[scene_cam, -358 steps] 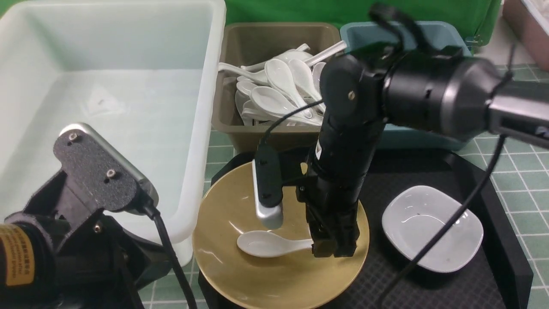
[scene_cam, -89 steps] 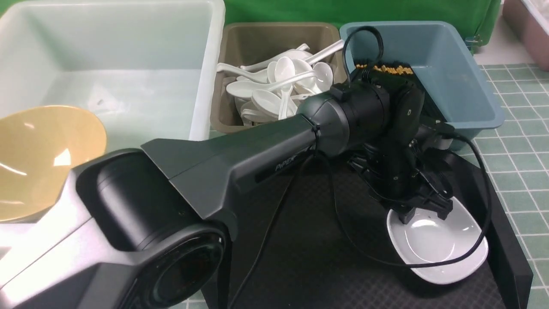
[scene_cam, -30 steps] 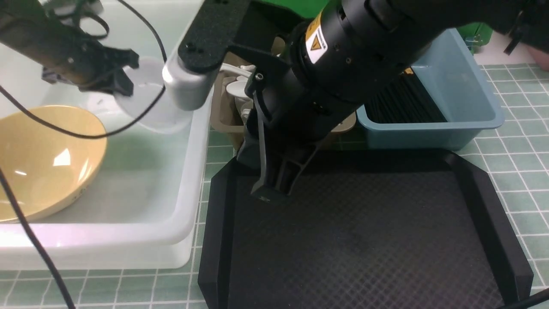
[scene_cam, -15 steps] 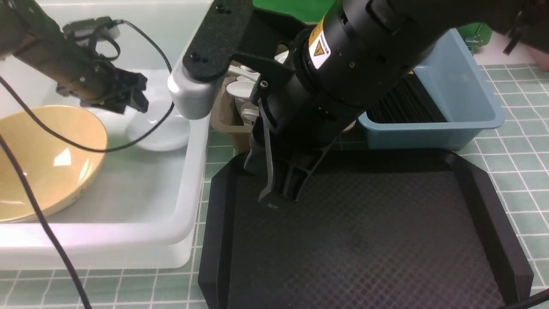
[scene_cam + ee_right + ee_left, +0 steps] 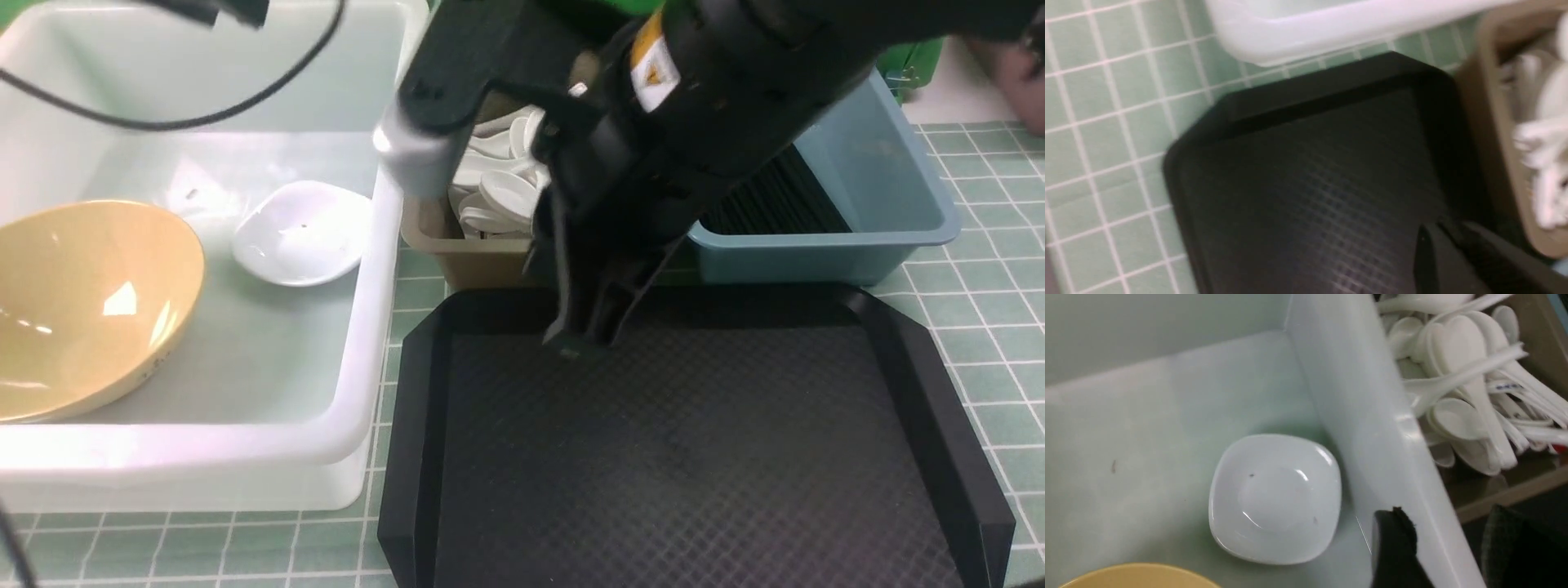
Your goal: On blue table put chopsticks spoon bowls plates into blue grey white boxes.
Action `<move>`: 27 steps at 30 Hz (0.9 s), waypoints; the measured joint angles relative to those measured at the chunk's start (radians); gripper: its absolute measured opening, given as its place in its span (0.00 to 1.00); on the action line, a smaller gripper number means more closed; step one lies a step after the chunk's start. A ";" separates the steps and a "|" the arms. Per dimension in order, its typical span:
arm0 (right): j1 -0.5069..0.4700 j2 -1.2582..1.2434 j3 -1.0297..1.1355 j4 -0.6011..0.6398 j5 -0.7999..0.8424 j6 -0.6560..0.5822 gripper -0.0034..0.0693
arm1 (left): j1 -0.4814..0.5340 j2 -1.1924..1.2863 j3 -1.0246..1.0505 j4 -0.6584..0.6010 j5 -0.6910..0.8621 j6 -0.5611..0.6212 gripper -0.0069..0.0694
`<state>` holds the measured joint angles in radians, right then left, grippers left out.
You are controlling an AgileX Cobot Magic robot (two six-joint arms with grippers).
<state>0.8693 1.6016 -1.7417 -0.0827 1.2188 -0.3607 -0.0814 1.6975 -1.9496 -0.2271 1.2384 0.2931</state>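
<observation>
A small white dish (image 5: pixel 298 233) and a yellow bowl (image 5: pixel 82 302) lie in the white box (image 5: pixel 359 408). In the left wrist view the dish (image 5: pixel 1276 498) lies below my left gripper (image 5: pixel 1447 539), which is open and empty above the box's wall (image 5: pixel 1372 416). In the front view only a bit of the left arm shows at the top edge. White spoons (image 5: pixel 506 192) fill the grey box (image 5: pixel 482 261). Black chopsticks (image 5: pixel 771 200) lie in the blue box (image 5: pixel 865 237). My right gripper (image 5: pixel 584 331) is shut and empty above the black tray (image 5: pixel 694 449), as the right wrist view (image 5: pixel 1447 249) shows.
The black tray sits in front of the grey and blue boxes on the green tiled table (image 5: pixel 996 327). The right arm's thick body (image 5: pixel 702 106) hangs over the grey box and hides part of it.
My left gripper has let go of the white dish in the white box and risen up out of the front view. My right arm has risen.
</observation>
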 joint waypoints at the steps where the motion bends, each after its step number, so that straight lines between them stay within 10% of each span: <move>1: 0.000 -0.015 0.000 -0.017 0.007 0.015 0.18 | -0.035 -0.028 0.000 0.042 0.009 -0.012 0.31; 7: 0.000 -0.112 0.000 -0.056 0.036 0.058 0.18 | -0.198 -0.193 0.105 0.247 0.016 -0.145 0.10; 27: 0.000 -0.708 0.721 -0.057 -0.415 0.153 0.19 | -0.265 -1.132 1.141 0.344 -0.349 -0.311 0.09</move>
<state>0.8693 0.8939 -1.0208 -0.1395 0.8035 -0.2081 -0.3467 0.5652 -0.8087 0.1164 0.8891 -0.0183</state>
